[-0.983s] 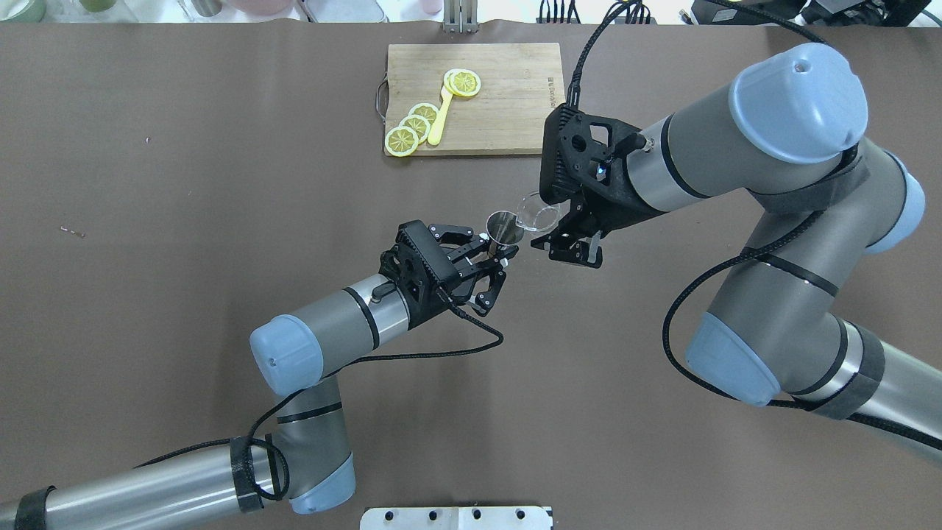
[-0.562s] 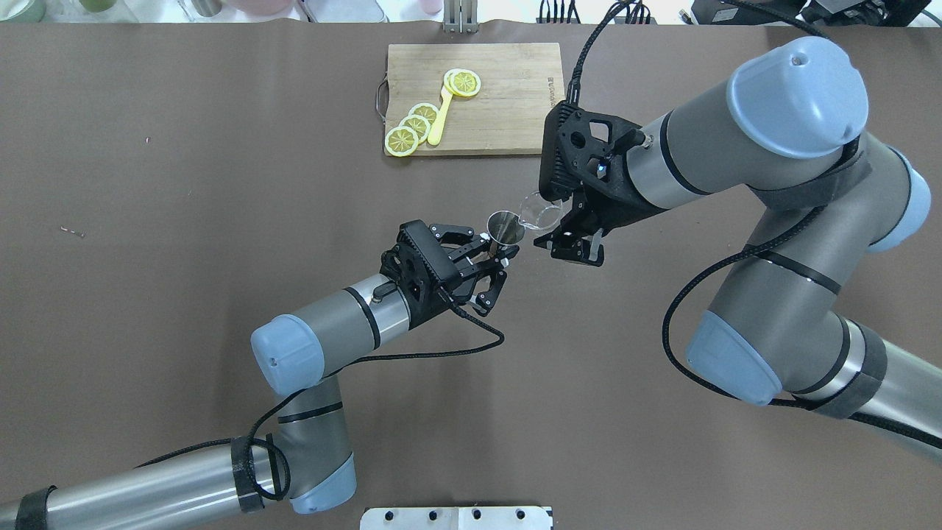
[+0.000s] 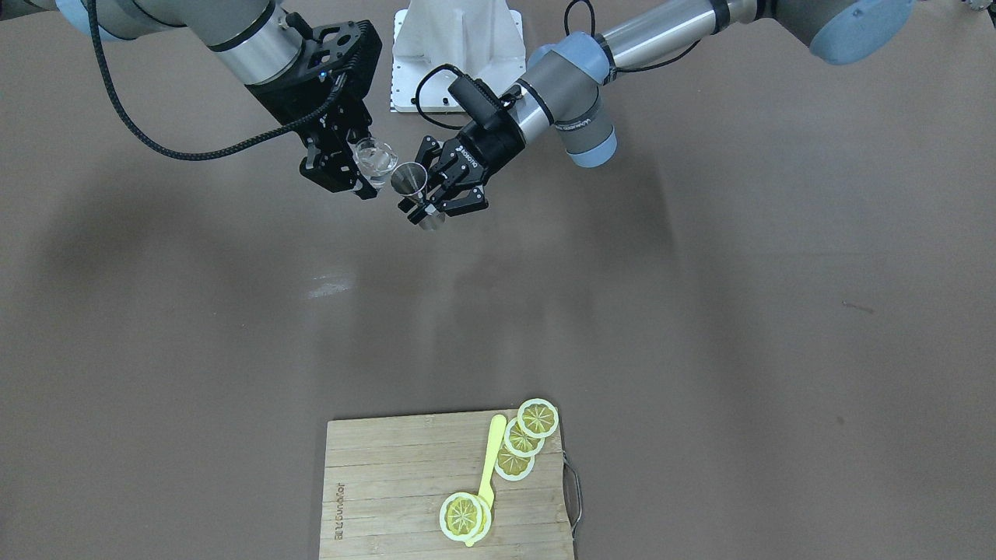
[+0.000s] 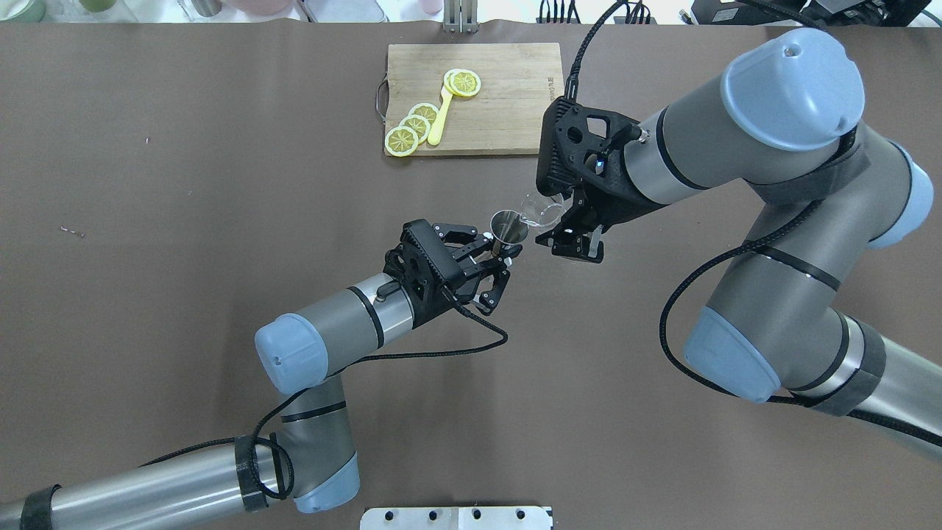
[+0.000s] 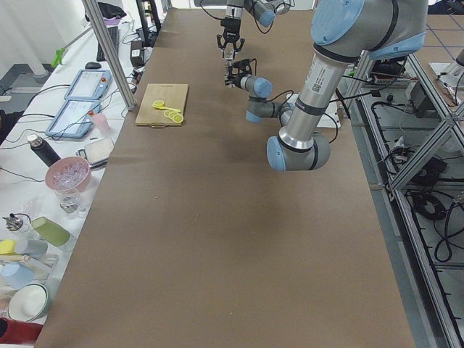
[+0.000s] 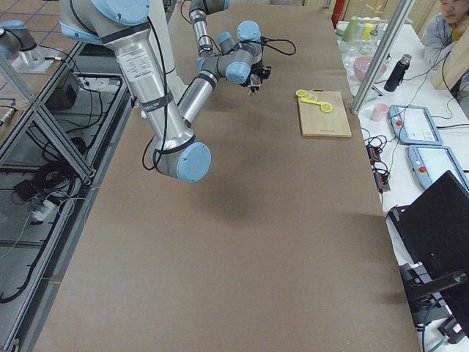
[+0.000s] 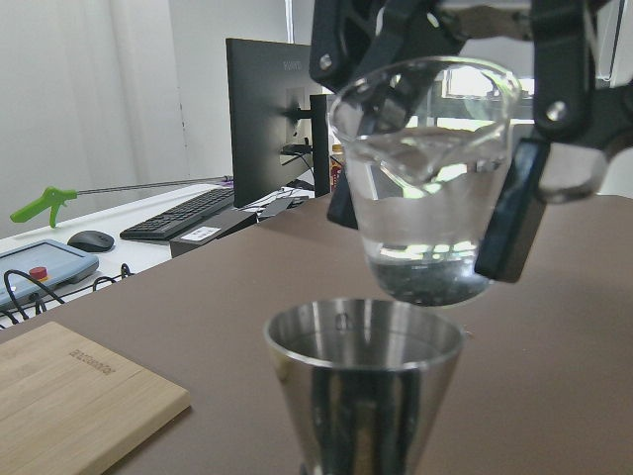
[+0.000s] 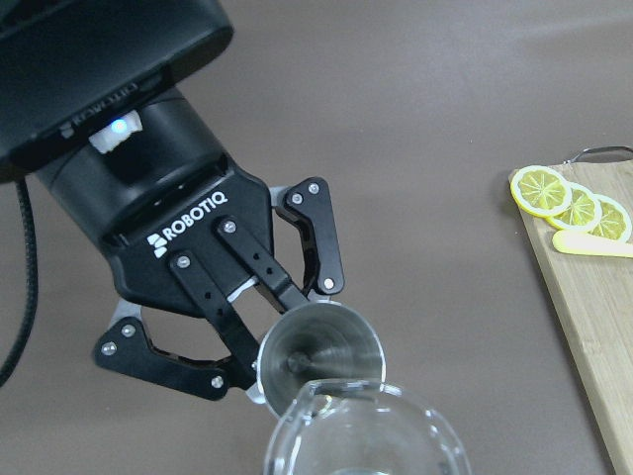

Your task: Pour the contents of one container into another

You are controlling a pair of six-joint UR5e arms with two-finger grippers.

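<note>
We see the clear glass [image 4: 543, 211], holding liquid, tilted just above the steel jigger [image 4: 508, 225], pinched in our right pincer [image 3: 359, 167]. Our left pincer [image 4: 503, 252] grips the upright jigger's waist above the desk [image 4: 184, 184]. Well apart lies a cutting board [image 4: 500, 96] with lemon slices [image 4: 414, 125].

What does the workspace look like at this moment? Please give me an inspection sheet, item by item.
Surface: brown table, one small speck.
Job's things: glass with clear liquid, held over the jigger's mouth; jigger upright; no stream seen.
Clutter: board with lemon slices and a yellow pick, apart from the claws.
Grippers: left claw shut on jigger; right claw shut on glass.
Cables: a black cable loops from each wrist.
Surroundings: side bench with bowl and tablets; a person; a monitor.
</note>
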